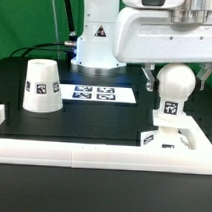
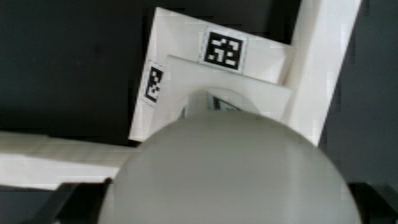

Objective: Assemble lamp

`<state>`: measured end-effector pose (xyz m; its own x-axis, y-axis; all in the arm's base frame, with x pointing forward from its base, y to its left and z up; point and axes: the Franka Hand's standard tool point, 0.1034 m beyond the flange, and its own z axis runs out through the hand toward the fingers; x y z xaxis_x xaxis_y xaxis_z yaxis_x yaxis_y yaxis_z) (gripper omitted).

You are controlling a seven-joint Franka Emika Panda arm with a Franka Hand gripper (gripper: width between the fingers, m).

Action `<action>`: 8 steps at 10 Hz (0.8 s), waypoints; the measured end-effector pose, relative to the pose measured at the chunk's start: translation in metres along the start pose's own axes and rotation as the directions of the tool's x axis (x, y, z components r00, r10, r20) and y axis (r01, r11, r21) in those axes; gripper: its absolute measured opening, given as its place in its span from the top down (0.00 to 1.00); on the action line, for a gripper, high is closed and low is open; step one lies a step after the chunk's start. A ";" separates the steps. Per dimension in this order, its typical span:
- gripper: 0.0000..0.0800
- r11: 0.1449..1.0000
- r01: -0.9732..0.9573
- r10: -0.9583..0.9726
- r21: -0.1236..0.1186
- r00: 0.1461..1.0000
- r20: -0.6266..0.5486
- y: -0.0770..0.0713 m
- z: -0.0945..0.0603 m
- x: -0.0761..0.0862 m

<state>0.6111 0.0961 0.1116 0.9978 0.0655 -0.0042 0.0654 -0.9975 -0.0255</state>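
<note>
In the exterior view, a long white rail (image 1: 92, 151) lies nearest the camera, across the front of the black worktop (image 1: 15, 80). Beyond it, towards the exterior view's left, the cone-shaped lamp shade (image 1: 42, 85) stands upright and alone. The marker board (image 1: 94, 92) lies flat near the middle, in front of the white robot arm (image 1: 107, 29). A green backdrop closes the room behind.

On the exterior view's right, the hand (image 1: 175, 81) has its fingers (image 1: 148, 80) closed on either side of the ball-shaped bulb (image 1: 175, 89), gripping it. The bulb is upright over the square lamp base (image 1: 171, 140), which rests against the rail; whether the two touch is unclear.

The wrist view shows the bulb (image 2: 222, 170) from above, a blurred grey-white dome filling the foreground. Under it the base (image 2: 205, 85) shows two tags and a socket hole (image 2: 228, 100), the latter hidden in the exterior view.
</note>
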 end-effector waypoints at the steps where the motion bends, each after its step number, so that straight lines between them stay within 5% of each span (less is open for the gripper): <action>1: 0.28 0.994 -0.111 0.111 -0.001 0.994 -0.002 0.002 -0.001 0.000; 5: 0.28 0.941 -0.339 0.339 -0.003 0.941 -0.004 0.005 -0.002 0.001; 8: 0.14 0.945 -0.327 0.327 -0.001 0.945 -0.006 0.005 -0.005 0.000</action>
<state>0.6113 0.0909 0.1169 0.9644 -0.2642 -0.0060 -0.2643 -0.9642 -0.0218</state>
